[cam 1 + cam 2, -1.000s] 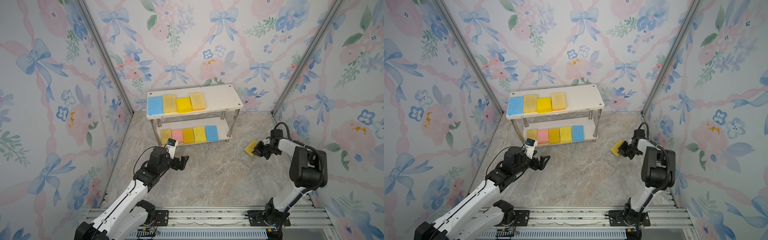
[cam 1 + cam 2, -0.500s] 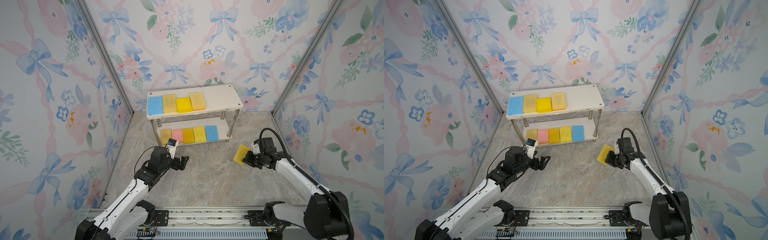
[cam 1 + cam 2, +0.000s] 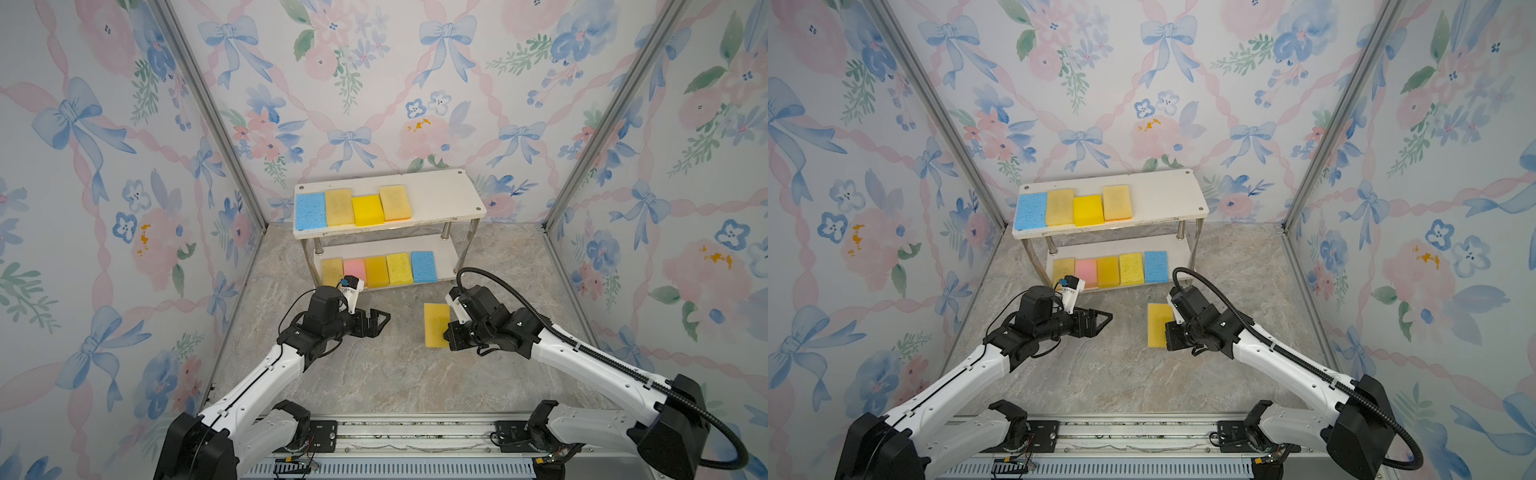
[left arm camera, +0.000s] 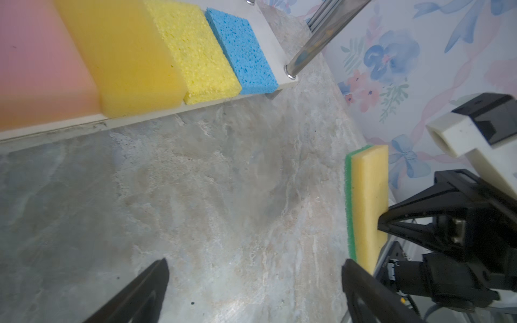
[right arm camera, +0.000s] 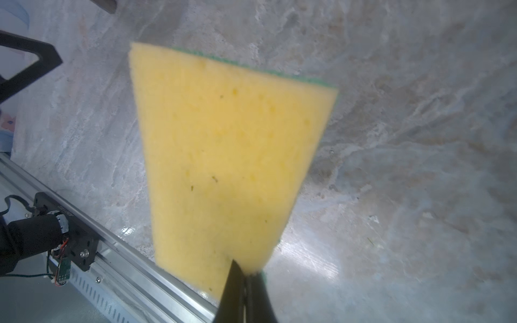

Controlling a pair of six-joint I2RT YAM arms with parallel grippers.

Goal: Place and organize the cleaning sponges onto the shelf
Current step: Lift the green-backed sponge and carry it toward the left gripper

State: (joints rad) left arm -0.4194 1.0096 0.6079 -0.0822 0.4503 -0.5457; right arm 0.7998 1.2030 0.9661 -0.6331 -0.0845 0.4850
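My right gripper [image 3: 450, 331] [image 3: 1168, 332] [image 5: 246, 276] is shut on the edge of a yellow sponge with a green scrub backing [image 3: 435, 324] [image 3: 1158, 325] [image 5: 229, 156] [image 4: 366, 201]. It holds the sponge above the floor, in front of the shelf's right end. The shelf [image 3: 440, 195] [image 3: 1163, 191] stands at the back. A blue and three yellow sponges [image 3: 340, 201] line its top board. Several sponges [image 3: 399, 268] [image 4: 195, 53], yellow, pink and blue, fill the lower board. My left gripper [image 3: 380, 322] [image 3: 1104, 321] [image 4: 254, 263] hangs open and empty, left of the held sponge.
The right part of the top board is bare. Floral walls with metal corner posts [image 3: 582, 145] close in three sides. A metal rail [image 3: 415, 432] with both arm bases runs along the front. Marbled floor [image 3: 374, 374] lies between the arms.
My right arm has swung from near the right wall toward the middle, carrying the yellow sponge with it. The left arm and its open gripper have shifted slightly to the right.
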